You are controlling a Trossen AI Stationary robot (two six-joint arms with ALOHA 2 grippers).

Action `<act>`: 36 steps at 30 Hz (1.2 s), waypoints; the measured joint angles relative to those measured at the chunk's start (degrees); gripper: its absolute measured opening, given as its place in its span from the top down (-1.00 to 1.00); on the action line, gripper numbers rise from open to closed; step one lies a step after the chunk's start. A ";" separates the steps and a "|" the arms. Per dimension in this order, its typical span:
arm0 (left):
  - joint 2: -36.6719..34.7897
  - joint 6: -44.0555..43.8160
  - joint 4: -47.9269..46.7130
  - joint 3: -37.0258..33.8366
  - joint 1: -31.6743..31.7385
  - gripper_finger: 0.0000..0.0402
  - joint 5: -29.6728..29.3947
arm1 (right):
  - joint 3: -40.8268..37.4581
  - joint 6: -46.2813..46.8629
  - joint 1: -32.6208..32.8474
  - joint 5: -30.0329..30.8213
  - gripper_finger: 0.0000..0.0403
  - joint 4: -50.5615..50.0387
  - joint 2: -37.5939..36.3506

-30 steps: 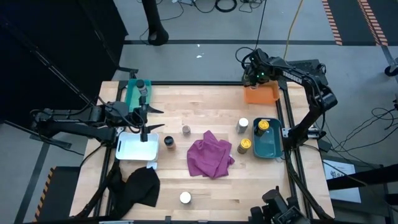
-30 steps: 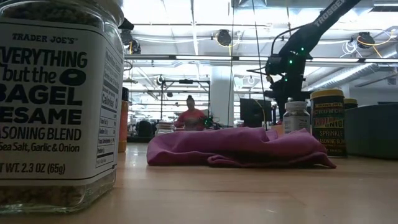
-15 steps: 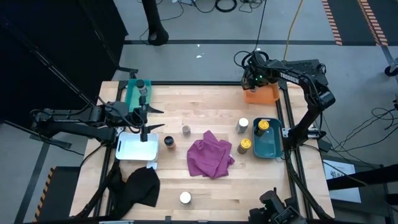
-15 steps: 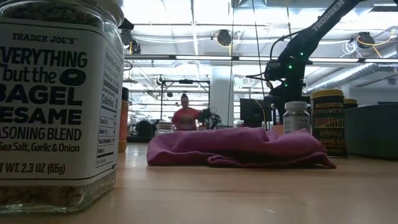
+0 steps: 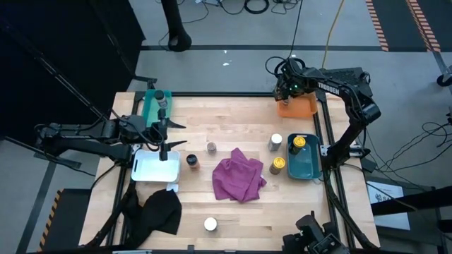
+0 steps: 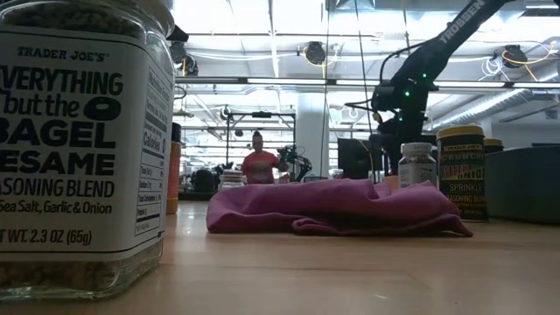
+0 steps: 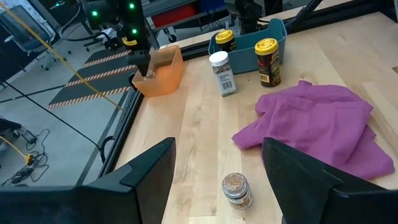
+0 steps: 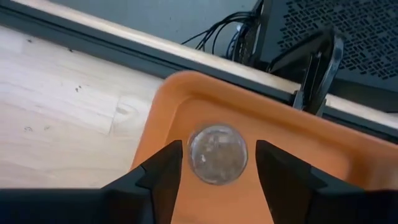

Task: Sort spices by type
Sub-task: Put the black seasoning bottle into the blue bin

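My right gripper hangs open above the orange tray at the table's far right corner. Its fingers stand on either side of a clear-lidded spice jar that stands upright in that tray, with a thin gap on each side. Other jars stand on the table: a small one, a brownish one, a white-lidded one, a yellow-lidded one and a white-lidded one near the front edge. Another yellow-lidded jar stands in the teal tray. My left gripper waits open over the white tray.
A crumpled magenta cloth lies mid-table between the jars. A green tray sits at the far left, and a black cloth lies at the near left corner. In the low view a person stands far behind the table.
My right arm has sunk a little over the orange tray and shifted slightly toward the table's left. The jars and the cloth have stayed put. The person in the room behind has moved.
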 joint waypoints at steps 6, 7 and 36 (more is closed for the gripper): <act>0.00 -0.25 0.00 0.00 0.00 -0.23 -0.02 | 1.98 -0.07 0.66 -0.07 0.16 -0.30 -3.52; 0.00 -0.43 0.00 0.00 0.00 -0.23 -0.01 | 2.11 -0.07 1.17 -0.09 0.17 -0.34 -4.85; 12.71 -31.20 -7.36 4.28 -9.00 -0.23 -0.17 | 2.20 -3.91 52.30 16.57 0.35 1.84 -26.17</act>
